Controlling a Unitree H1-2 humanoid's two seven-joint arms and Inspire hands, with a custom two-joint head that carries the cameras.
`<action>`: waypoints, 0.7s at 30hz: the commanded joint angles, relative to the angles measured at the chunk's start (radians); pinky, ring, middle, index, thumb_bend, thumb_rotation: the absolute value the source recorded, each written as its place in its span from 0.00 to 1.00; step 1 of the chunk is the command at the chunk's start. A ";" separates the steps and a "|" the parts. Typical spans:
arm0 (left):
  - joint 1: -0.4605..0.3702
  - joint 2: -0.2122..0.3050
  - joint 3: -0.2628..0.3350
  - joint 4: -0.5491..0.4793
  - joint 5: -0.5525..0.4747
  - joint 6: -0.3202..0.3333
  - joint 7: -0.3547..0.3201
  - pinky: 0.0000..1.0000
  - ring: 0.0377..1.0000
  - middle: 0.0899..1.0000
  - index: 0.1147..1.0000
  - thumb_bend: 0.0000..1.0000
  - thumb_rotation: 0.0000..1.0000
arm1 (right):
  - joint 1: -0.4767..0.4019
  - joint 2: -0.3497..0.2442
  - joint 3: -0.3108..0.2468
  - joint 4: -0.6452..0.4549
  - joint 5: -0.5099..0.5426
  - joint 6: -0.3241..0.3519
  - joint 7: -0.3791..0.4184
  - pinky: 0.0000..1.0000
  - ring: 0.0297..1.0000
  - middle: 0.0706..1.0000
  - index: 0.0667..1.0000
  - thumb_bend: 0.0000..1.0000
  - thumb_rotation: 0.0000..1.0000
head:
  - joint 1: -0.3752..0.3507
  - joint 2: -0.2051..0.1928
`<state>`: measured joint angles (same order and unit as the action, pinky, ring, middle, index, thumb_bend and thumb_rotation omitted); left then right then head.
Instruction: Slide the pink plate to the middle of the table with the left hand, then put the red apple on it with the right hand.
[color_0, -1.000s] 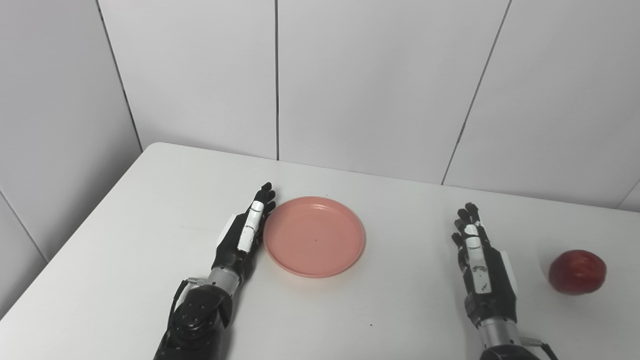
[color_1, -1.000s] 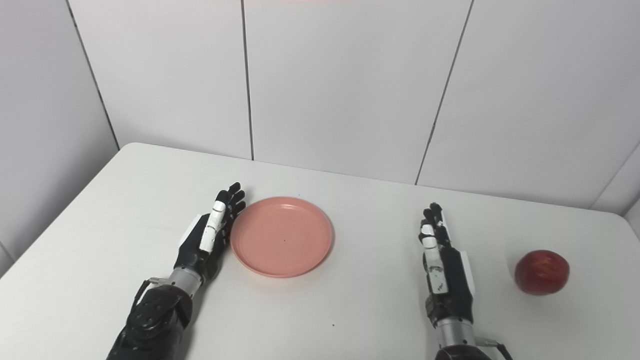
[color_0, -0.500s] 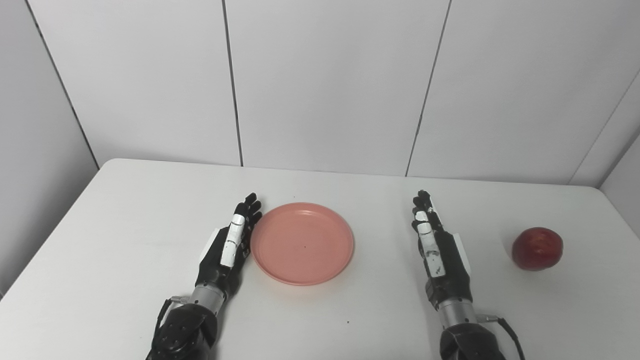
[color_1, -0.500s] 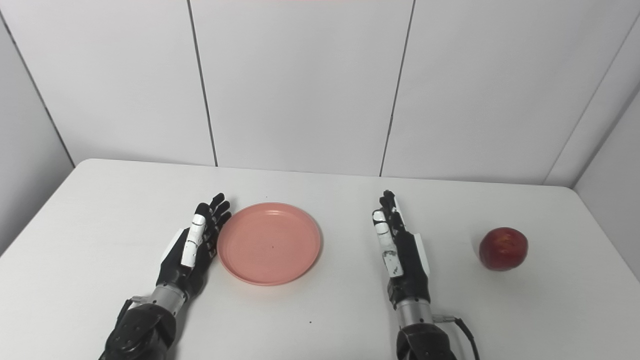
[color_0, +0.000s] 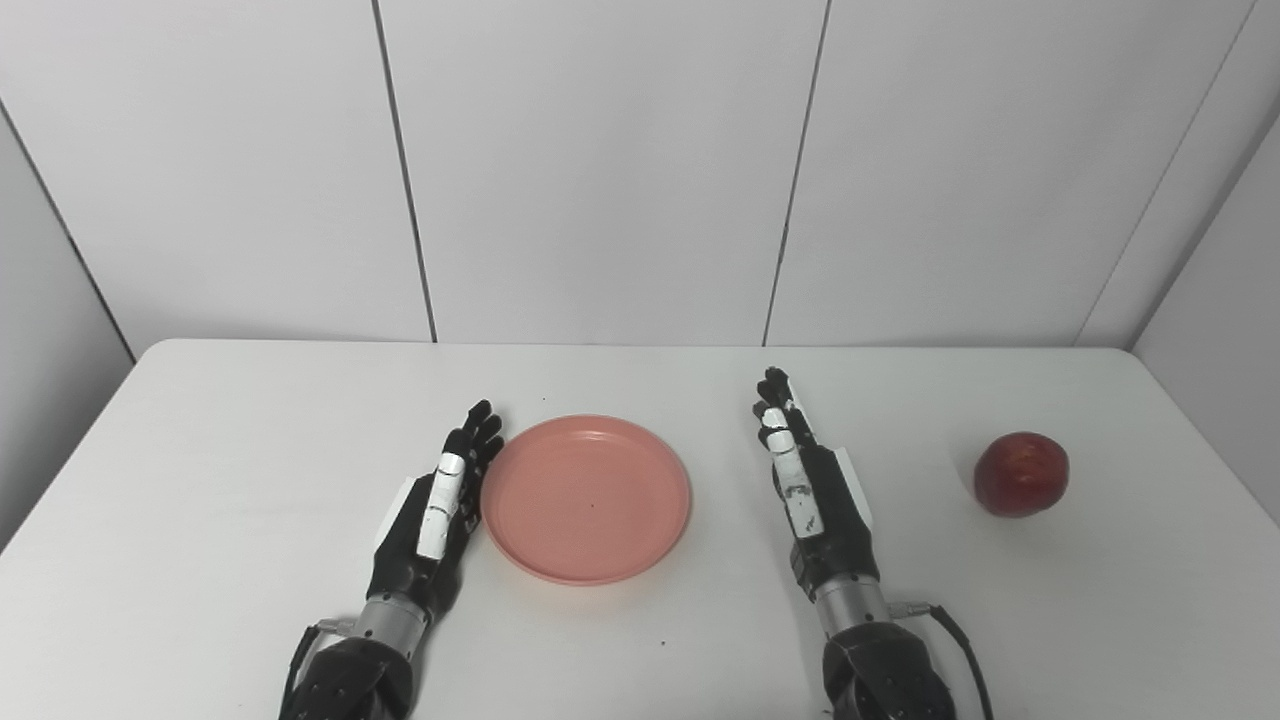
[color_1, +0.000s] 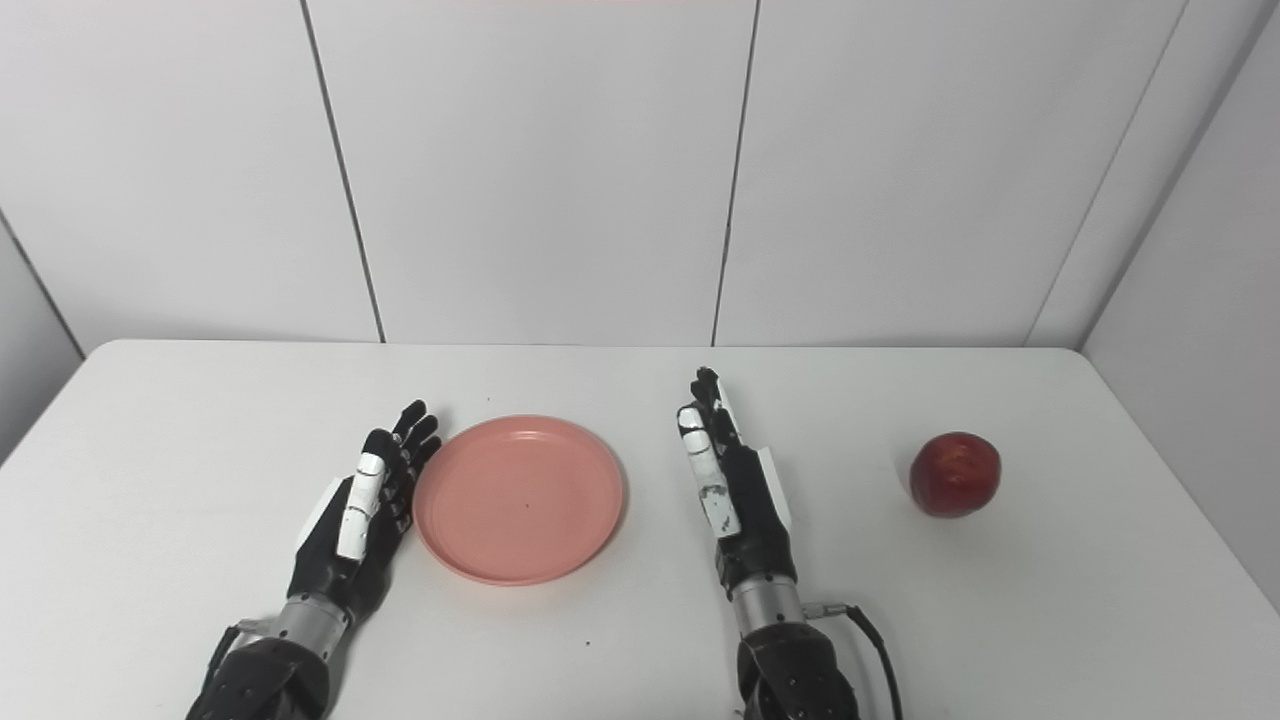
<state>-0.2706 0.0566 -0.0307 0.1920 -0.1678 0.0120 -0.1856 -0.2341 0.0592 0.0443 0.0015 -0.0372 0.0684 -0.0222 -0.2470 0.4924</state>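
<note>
Pink plate (color_0: 586, 499) round, shallow, empty, red apple (color_0: 1021, 473) glossy

The pink plate (color_0: 586, 498) lies flat on the white table (color_0: 200, 480), a little left of centre. The left hand (color_0: 432, 512) stands on edge just beside the plate's left rim (whether it touches is unclear), fingers straight, holding nothing. The right hand (color_0: 815, 492) stands likewise, empty, between the plate and the red apple (color_0: 1021, 474), apart from both
</note>
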 joint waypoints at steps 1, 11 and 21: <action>-0.026 -0.003 -0.009 -0.016 0.005 -0.032 -0.018 1.00 1.00 1.00 1.00 0.73 1.00 | -0.040 0.011 0.002 -0.013 -0.004 -0.047 -0.007 1.00 0.98 0.98 0.98 0.63 0.96 | 0.000 0.001; -0.028 -0.003 -0.023 -0.008 0.008 -0.048 -0.026 1.00 1.00 1.00 1.00 0.69 1.00 | -0.043 0.012 0.003 -0.011 -0.002 -0.047 -0.006 1.00 0.98 0.99 0.99 0.62 0.97 | 0.000 0.004; -0.032 0.001 -0.025 -0.017 0.009 -0.043 -0.034 1.00 1.00 1.00 1.00 0.70 1.00 | -0.048 0.013 -0.002 -0.011 0.005 -0.040 -0.007 1.00 0.99 0.99 0.99 0.64 0.95 | 0.002 0.009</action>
<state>-0.2707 0.0573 -0.0497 0.2024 -0.1625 -0.0113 -0.2043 -0.2403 0.0610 0.0436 0.0185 -0.0335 0.0683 -0.0223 -0.2454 0.5001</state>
